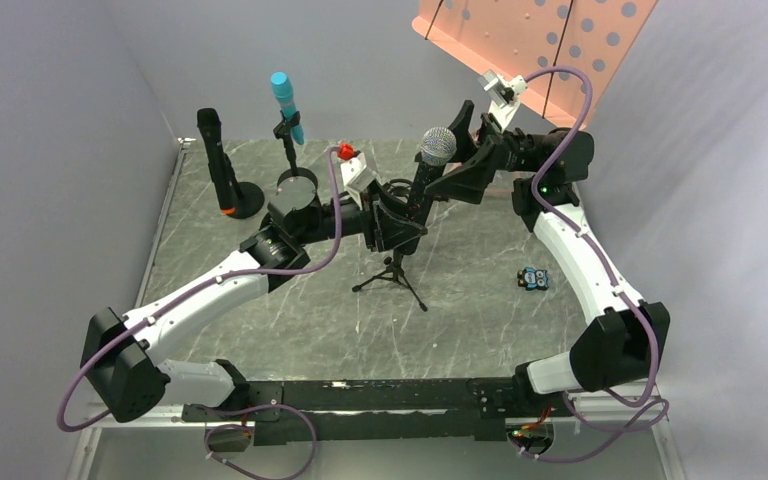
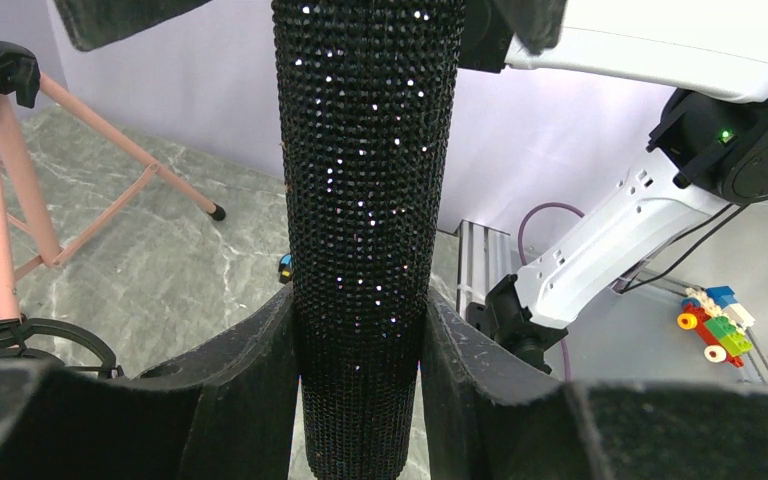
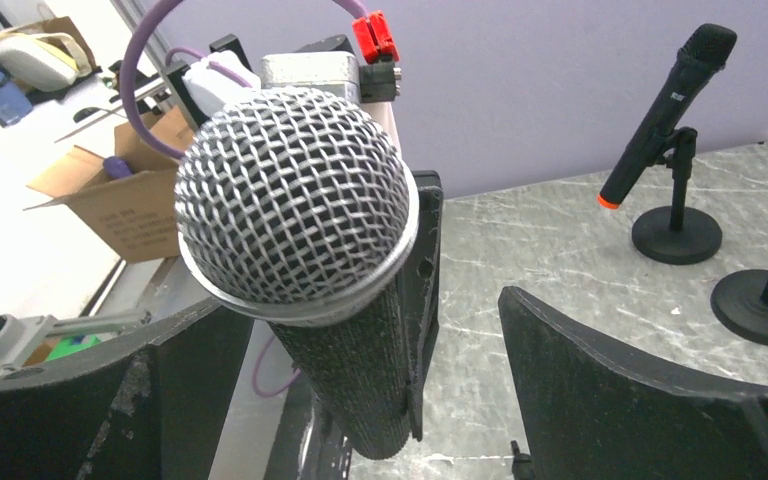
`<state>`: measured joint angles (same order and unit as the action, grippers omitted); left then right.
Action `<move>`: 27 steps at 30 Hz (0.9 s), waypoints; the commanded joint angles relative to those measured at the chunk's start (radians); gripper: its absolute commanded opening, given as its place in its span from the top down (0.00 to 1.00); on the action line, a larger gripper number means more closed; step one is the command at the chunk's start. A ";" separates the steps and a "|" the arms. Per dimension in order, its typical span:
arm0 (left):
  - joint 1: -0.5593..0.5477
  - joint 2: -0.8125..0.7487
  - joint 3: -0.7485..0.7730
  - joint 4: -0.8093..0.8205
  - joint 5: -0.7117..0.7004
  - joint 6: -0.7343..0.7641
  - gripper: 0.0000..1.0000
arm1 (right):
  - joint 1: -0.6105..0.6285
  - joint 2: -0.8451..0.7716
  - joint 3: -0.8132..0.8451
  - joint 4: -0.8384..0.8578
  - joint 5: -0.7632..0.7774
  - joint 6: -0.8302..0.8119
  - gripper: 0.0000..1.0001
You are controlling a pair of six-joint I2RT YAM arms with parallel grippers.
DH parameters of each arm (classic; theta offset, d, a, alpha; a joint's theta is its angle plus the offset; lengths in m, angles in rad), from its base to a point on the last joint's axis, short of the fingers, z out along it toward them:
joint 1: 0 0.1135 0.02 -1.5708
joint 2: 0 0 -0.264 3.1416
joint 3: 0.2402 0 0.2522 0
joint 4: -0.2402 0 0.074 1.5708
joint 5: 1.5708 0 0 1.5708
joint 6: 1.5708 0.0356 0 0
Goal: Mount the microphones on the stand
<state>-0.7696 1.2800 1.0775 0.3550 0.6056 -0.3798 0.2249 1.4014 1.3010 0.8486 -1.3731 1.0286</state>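
The black microphone with a silver mesh head (image 1: 437, 147) (image 3: 295, 195) stands nearly upright above a small black tripod stand (image 1: 392, 274) in mid-table. My left gripper (image 1: 398, 218) (image 2: 360, 335) is shut on its glittery black body (image 2: 365, 200). The microphone's lower end is free in the air, not touching the stand. My right gripper (image 1: 460, 165) (image 3: 360, 330) is open, its fingers (image 3: 610, 385) straddling the body just under the head without touching it. The cyan microphone (image 1: 286, 104) sits in a round-base stand at the back. The black microphone with an orange end (image 1: 218, 160) (image 3: 660, 115) sits in another (image 3: 675, 235).
A small blue and black toy lies on the table to the right of the tripod. A pink pegboard (image 1: 535, 40) hangs over the back right corner, with its pink legs (image 2: 0, 200) nearby. Grey walls close in the left and back.
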 commanded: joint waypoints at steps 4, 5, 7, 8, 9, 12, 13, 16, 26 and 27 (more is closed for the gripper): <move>-0.007 0.013 0.062 0.047 0.007 0.020 1.00 | 0.033 -0.052 0.040 -0.092 0.021 -0.038 0.11; -0.007 0.017 0.065 0.042 0.007 0.022 1.00 | 0.037 -0.053 0.040 -0.110 0.019 -0.049 0.13; -0.007 0.022 0.071 0.031 0.004 0.027 1.00 | 0.044 -0.049 0.041 -0.128 0.017 -0.057 0.18; -0.007 0.022 0.073 0.026 0.002 0.030 1.00 | 0.047 -0.046 0.041 -0.127 0.016 -0.056 0.21; -0.007 0.024 0.076 0.021 0.000 0.031 1.00 | 0.051 -0.044 0.042 -0.129 0.014 -0.057 0.25; -0.007 0.026 0.083 0.002 -0.007 0.037 1.00 | 0.056 -0.035 0.055 -0.138 0.003 -0.062 0.48; -0.007 0.027 0.086 -0.004 -0.010 0.040 1.00 | 0.056 -0.033 0.061 -0.140 0.002 -0.063 0.58; -0.007 0.027 0.088 -0.024 -0.020 0.040 0.99 | 0.055 -0.022 0.094 -0.168 -0.003 -0.078 0.80; 0.080 -0.191 -0.034 -0.153 -0.147 0.104 0.01 | 0.056 0.065 0.354 -0.683 0.061 -0.551 0.98; 0.098 -0.238 -0.068 -0.174 -0.185 0.114 0.01 | 0.058 0.078 0.401 -0.805 0.094 -0.655 0.98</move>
<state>-0.7311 1.2171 1.0939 0.2443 0.5316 -0.3233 0.2794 1.4574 1.5421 0.4221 -1.3758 0.7185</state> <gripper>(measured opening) 0.951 0.466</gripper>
